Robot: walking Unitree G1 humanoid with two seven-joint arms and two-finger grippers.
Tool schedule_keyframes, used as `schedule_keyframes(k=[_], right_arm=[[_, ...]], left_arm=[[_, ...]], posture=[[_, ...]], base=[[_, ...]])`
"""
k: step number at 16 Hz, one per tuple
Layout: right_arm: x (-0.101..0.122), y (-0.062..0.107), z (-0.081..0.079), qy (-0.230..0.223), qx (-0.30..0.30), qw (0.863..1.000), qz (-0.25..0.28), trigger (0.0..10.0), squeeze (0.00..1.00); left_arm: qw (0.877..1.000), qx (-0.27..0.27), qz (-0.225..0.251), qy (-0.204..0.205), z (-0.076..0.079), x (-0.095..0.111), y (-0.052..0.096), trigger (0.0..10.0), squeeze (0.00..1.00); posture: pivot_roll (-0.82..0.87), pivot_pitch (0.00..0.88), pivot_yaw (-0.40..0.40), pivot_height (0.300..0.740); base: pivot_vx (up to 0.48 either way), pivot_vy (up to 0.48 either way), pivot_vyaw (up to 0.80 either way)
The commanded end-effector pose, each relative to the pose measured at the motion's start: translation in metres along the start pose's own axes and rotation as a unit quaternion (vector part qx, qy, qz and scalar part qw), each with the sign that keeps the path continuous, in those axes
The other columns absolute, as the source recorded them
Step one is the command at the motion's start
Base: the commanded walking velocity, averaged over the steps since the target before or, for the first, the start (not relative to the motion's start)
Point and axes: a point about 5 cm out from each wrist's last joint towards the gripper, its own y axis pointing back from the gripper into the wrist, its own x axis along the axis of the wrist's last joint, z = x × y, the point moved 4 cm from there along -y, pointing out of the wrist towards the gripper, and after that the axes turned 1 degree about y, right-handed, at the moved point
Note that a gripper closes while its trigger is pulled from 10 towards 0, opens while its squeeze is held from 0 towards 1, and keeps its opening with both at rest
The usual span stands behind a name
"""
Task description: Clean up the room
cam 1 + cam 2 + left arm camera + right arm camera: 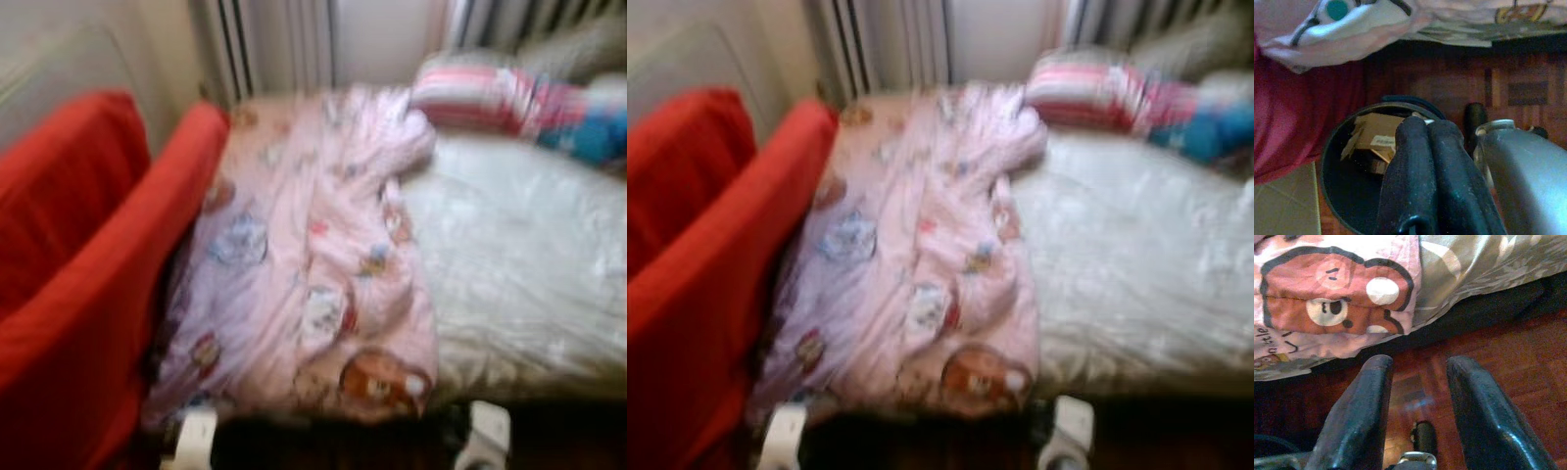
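While left hand [1432, 147] hangs closed over bin [1334, 166] | right hand [1418, 396] open below blanket [1337, 298]

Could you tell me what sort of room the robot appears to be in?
Most likely a bedroom: a bed with a pink cartoon-print duvet, a striped pillow at its head, and a red armchair alongside.

The pink cartoon blanket [1337, 298] carries partly cut lettering, apparently "little" (its beginning is hidden).
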Motion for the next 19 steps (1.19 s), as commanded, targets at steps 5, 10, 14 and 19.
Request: schedule_keyframes(k=[5, 10, 14, 19], right_arm=[[-0.002, 0.000, -0.008, -0.004, 0.007, 1.000, -0.002, 10.0, 0.00], [0.000, -0.001, -0.007, -0.004, 0.006, 1.000, 0.001, 10.0, 0.00], [0.004, -0.001, -0.007, 0.000, 0.007, 1.000, 0.011, 10.0, 0.00], [0.009, -0.002, -0.006, 0.001, 0.005, 1.000, 0.019, 10.0, 0.00]], left_arm=[[1.000, 0.006, 0.018, -0.014, -0.004, 0.010, -0.001, 10.0, 0.00], [0.999, 0.007, 0.031, -0.007, -0.001, 0.018, -0.002, 10.0, 0.00], [0.999, 0.007, 0.035, -0.008, 0.000, 0.020, -0.002, 10.0, 0.00], [0.999, 0.007, 0.038, -0.011, 0.000, 0.022, -0.002, 10.0, 0.00]], posture=[[0.02, 0.060, 0.036, 0.740], [0.02, 0.062, 0.032, 0.740], [0.02, 0.057, 0.031, 0.740], [0.01, 0.029, 0.033, 0.740]], base=[[0.000, -0.429, 0.00], [0.048, -0.049, 0.00], [0.000, 0.000, 0.00], [0.000, 0.000, 0.00]])
